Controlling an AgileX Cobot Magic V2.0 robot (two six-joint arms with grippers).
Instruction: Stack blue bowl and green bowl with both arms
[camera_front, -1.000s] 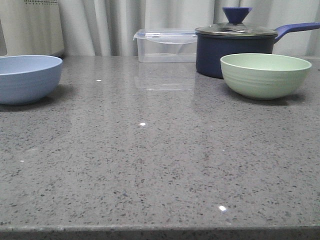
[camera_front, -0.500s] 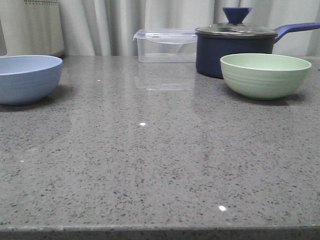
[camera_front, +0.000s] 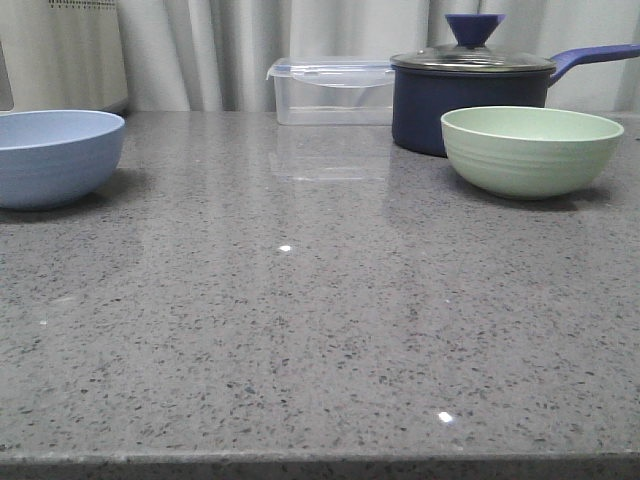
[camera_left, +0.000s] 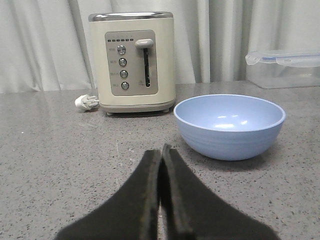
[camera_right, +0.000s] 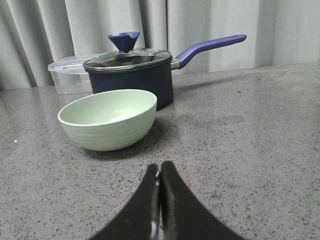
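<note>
A: Where do the bowls sit?

B: Take the lidded saucepan (camera_front: 470, 95) as the marker. The green bowl (camera_front: 531, 150) stands just in front of it, to the right, upright and empty. The blue bowl (camera_front: 55, 155) is well apart, far to the left of the pan across the bare grey counter (camera_front: 300, 330), with a cream toaster (camera_left: 132, 60) behind it. A clear lidded container (camera_front: 330, 90) sits just left of the pan.

A: And the arms?

B: Neither shows in the front view. The left gripper (camera_left: 161, 150) has its fingers pressed together, holding nothing, pointed just left of the blue bowl. The right gripper (camera_right: 159, 167) is likewise closed and empty, with the green bowl ahead of it and a little to the left.

A: So nothing is gripped yet. How should the reach go?

B: I'd part each pair of fingers first, then bring one finger inside the near rim and one outside. On the right, approach from the side away from the pan so its wall and handle (camera_right: 210, 46) stay clear
</note>
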